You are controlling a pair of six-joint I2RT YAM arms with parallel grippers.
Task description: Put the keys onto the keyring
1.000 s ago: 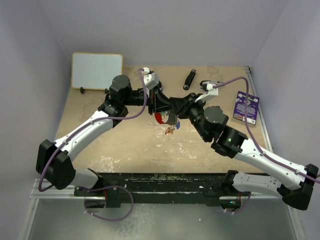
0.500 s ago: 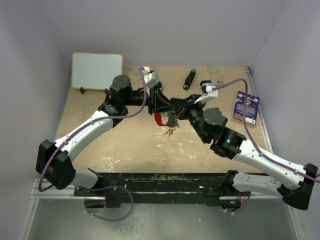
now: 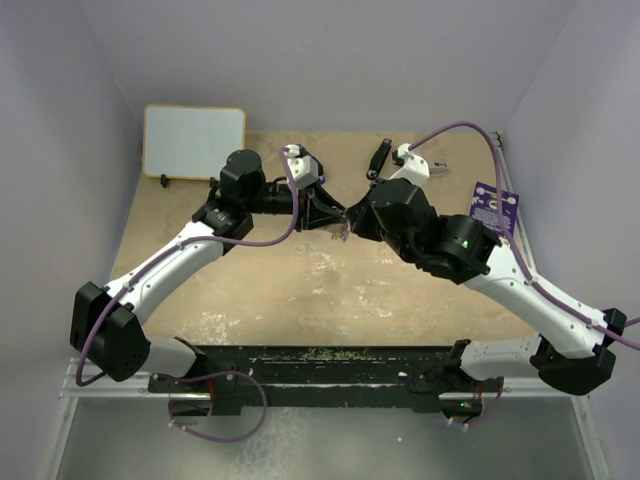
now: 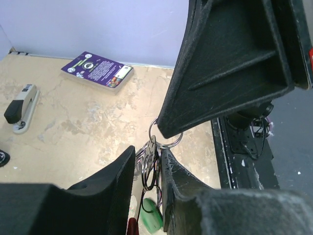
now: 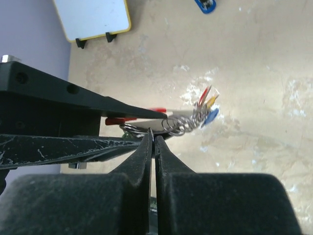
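**Right gripper shuts at the ring as the left loosens**

The right gripper (image 5: 152, 138) has turned somewhat and now meets the left gripper (image 4: 146, 152). Its jaws are now pressed together, tips at the keyring (image 4: 165, 135); whether they nip the wire is too fine to tell. The left jaws have eased slightly apart with the ring bunch hanging in the gap, and I cannot tell if they still grip it. The fob (image 5: 131, 120), lately dangling in the overhead view, sits against the left finger. Coloured keys (image 5: 206, 105) fan from the bunch. This looks like a re-grip to open the ring for threading.
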